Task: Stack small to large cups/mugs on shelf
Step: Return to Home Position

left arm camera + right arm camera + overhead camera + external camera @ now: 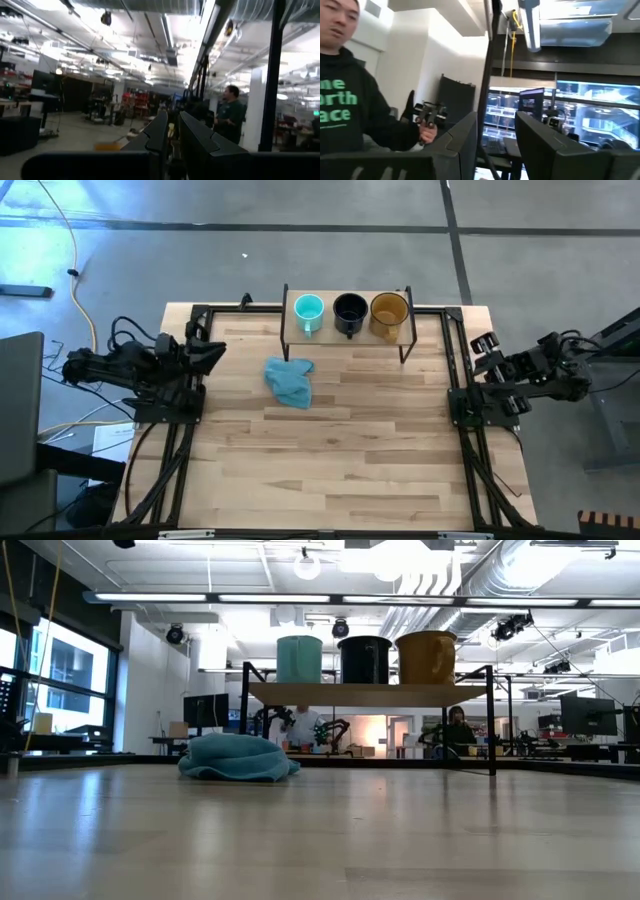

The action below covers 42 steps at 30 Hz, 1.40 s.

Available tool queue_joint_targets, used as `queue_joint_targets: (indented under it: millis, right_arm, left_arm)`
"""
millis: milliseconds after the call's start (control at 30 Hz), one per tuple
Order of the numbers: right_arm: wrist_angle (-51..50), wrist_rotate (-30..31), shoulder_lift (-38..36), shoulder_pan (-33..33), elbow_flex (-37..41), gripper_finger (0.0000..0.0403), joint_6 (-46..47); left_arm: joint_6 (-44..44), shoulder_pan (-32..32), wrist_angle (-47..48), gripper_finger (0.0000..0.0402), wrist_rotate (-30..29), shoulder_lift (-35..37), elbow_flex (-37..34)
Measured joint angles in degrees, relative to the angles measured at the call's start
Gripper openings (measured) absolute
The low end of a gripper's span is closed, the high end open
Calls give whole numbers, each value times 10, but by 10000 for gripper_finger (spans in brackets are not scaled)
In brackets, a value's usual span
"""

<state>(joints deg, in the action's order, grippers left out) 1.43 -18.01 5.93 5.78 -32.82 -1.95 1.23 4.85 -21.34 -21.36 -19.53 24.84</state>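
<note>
All three mugs stand in a row on the shelf (370, 693) at the far edge: turquoise (309, 310) left, black (350, 310) middle, amber (389, 310) right. My left gripper (212, 352) sits at the left edge, jaws parted only a slit, empty. The right gripper (482, 343) is at the right edge, jaws wider, empty. Both are well apart from the row, so I judge homing clears it.

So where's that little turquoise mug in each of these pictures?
High view: the turquoise mug is at top centre, on the left end of the shelf.
Low view: the turquoise mug is in the upper middle, leftmost on the shelf.
Left wrist view: not in it.
Right wrist view: not in it.
Shared landmark: the blue cloth, lying in front of the shelf's left end.
</note>
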Motion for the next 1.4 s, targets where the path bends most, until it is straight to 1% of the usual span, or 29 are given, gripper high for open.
queue_joint_targets:
  millis: [167,267,367,600,800,1000,1133,1400]
  right_arm:
    - [-5,-20,0,0,0,123,0]
    - [-18,-20,0,0,0,123,3]
    - [-21,-20,0,0,4,123,11]
    - [102,-17,-1,-2,97,123,61]
    - [228,-15,-1,-17,183,123,135]
    - [319,-17,-1,-34,244,123,188]
    - [342,-15,-1,-48,259,123,197]
    - [341,-7,0,-72,262,109,201]
  left_arm:
    - [-29,0,46,37,12,20,0]
    - [-50,0,72,37,25,43,-2]
    - [-75,0,78,37,36,72,-17]
    - [-130,0,79,37,40,111,-68]
    - [-155,0,77,37,51,112,-83]
    - [-180,0,77,37,54,112,-94]
    - [-198,0,78,37,53,112,-103]
    - [-212,0,78,37,53,111,-116]
